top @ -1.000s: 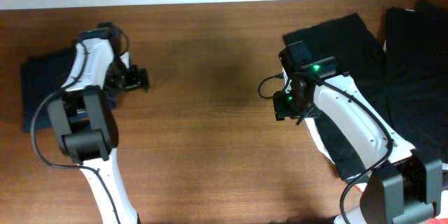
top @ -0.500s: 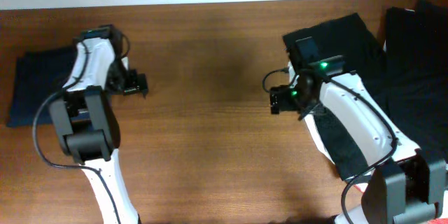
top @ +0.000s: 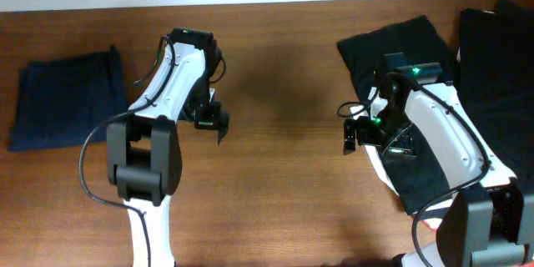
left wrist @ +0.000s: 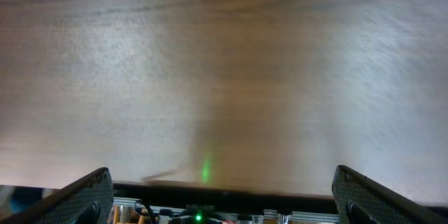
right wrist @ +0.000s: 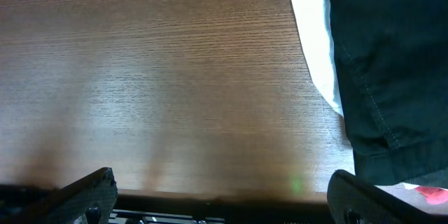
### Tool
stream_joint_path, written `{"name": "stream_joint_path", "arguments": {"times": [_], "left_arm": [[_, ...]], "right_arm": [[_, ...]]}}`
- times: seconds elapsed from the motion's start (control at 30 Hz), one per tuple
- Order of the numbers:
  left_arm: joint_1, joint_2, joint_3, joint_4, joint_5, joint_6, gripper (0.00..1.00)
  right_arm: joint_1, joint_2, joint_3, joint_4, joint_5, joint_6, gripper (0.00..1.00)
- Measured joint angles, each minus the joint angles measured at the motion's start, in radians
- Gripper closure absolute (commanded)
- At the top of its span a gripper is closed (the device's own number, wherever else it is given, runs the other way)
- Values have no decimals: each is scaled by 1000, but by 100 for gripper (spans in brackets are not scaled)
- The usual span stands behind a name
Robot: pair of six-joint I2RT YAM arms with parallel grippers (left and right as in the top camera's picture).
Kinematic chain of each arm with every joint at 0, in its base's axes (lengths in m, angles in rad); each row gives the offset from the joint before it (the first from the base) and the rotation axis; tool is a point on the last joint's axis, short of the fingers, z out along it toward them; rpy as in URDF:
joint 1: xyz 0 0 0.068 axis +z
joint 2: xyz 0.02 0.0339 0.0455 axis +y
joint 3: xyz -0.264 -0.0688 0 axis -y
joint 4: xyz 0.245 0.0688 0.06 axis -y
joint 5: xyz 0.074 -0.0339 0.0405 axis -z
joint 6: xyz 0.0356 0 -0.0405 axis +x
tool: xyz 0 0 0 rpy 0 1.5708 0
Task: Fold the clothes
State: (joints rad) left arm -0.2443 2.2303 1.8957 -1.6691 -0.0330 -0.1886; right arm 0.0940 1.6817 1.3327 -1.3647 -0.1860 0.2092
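Overhead and wrist views, two-arm fold. My left pincer [top: 211, 122] hangs over bare wooden table [top: 275, 183], fingers spread wide with nothing between them (its wrist view shows only wood grain). My right pincer [top: 350, 136] is likewise spread and empty.

A navy garment [top: 67, 96] lies flat and squared at the table's 9 o'clock edge, well apart from my left pincer; I judge it already folded.

A black garment [top: 400, 46] lies at 1 to 3 o'clock from my right pincer, just beside it and partly under that arm. Its long axis runs roughly 11 to 5 o'clock. A second black garment [top: 496, 75] sits further out at 3 o'clock.

In the right wrist view a white strip [right wrist: 311, 49] separates the wood from the dark stitched hem.

My right arm is clearly the nearer one to the black garment.
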Motion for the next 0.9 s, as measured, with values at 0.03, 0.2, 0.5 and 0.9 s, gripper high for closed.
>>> {"name": "stream_joint_path", "arguments": {"times": [0.03,0.2,0.5,0.9], "left_arm": [[-16,-38,-2,1,0,-8,1],[-77,-343,-148,161,-3,-19,1],[-96,-1216,-770,717,-74,-6,1],[-96,-1538,-1027,821,-285,12,1]], "right_arm": [[0,-12,-8,11,0,0,1],[0,-306,-116,105,0,-3,1],[0,-827,-312,281,41,-26,1],[0,-1070,-381,303,126,-37,1]]}}
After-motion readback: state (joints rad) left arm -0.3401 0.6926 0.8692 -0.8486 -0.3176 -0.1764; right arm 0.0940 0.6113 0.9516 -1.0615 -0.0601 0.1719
